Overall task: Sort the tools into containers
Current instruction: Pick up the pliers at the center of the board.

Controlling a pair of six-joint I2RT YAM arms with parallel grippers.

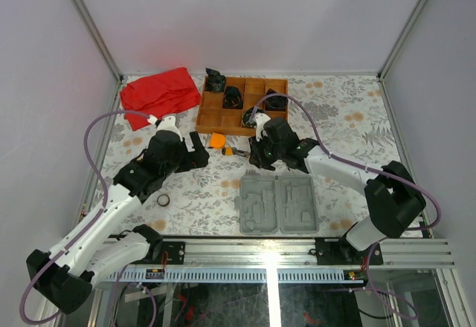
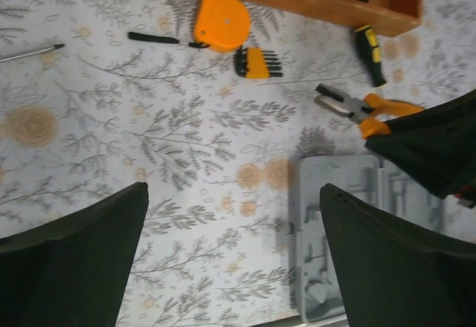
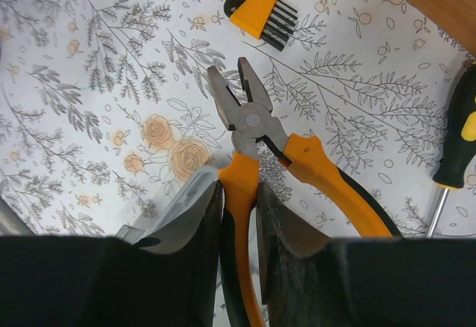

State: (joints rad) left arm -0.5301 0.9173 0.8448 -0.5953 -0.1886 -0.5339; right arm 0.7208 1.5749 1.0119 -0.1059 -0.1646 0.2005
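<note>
Orange-handled pliers (image 3: 253, 126) are held above the floral cloth, jaws apart. My right gripper (image 3: 238, 189) is shut on their left handle; the other handle splays free to the right. From above, that gripper (image 1: 260, 156) sits just beyond the open grey case (image 1: 277, 204), whose moulded recesses face up. My left gripper (image 2: 234, 193) hangs open above bare cloth left of the case (image 2: 335, 230), holding nothing. An orange tape measure (image 2: 221, 21), a hex-key set (image 2: 255, 63) and a black-and-yellow screwdriver (image 2: 369, 52) lie near the tray. A thin black ring (image 1: 163, 201) lies at the front left.
A brown wooden tray (image 1: 242, 105) with black coiled bundles stands at the back. A red cloth (image 1: 158, 93) is bunched at the back left. A thin metal rod (image 2: 30, 52) lies on the cloth left of the tape measure. Grey walls enclose the table.
</note>
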